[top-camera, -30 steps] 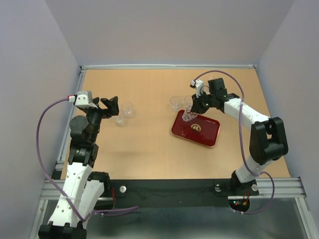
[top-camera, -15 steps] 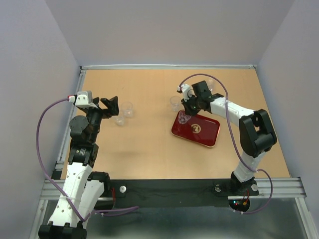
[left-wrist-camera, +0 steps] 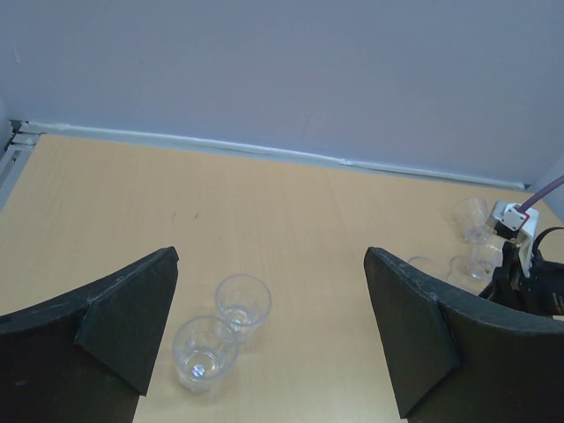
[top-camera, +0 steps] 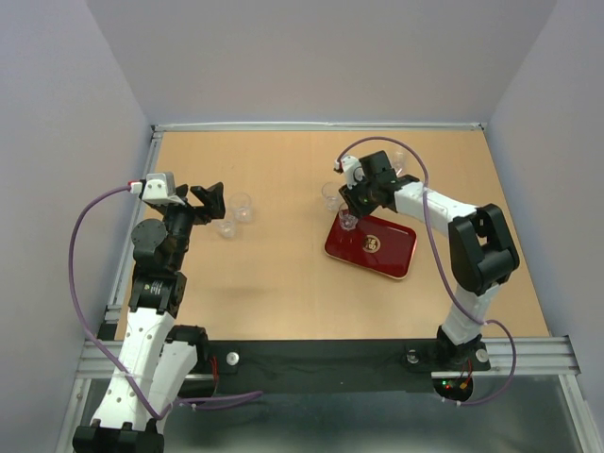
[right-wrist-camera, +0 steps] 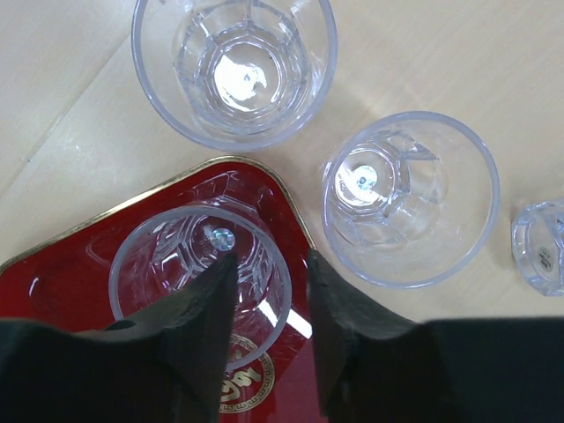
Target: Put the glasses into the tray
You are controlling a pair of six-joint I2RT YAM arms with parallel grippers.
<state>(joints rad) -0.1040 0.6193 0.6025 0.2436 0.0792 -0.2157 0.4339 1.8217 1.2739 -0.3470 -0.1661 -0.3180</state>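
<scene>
Desk (top-camera: 283,283): light wood, carrying everything.
Tray (top-camera: 396,250): dark red with a gold edge, lying right of centre; only one glass is over it.
Left jaws: spread wide and empty, hanging over a pair (left-wrist-camera: 242,300) of glasses that stand touching on the left of the desk.
Right jaws: opening around the wall of the glass (right-wrist-camera: 198,282), one finger inside its rim and one outside.
Place: over the tray's far left corner, close to the raised rim; I cannot tell whether its base rests yet.
Look: clear, colourless, faceted at the bottom, upright, empty.
Neighbours (right-wrist-camera: 410,207): two more stand on the desk just off that corner, with a further one beyond them.
Risk: set this near the edge, the base could catch the rim and tip. The outer finger, opening, could knock the nearest neighbour. Smooth glass pinched by one wall might also slip or swing.
</scene>
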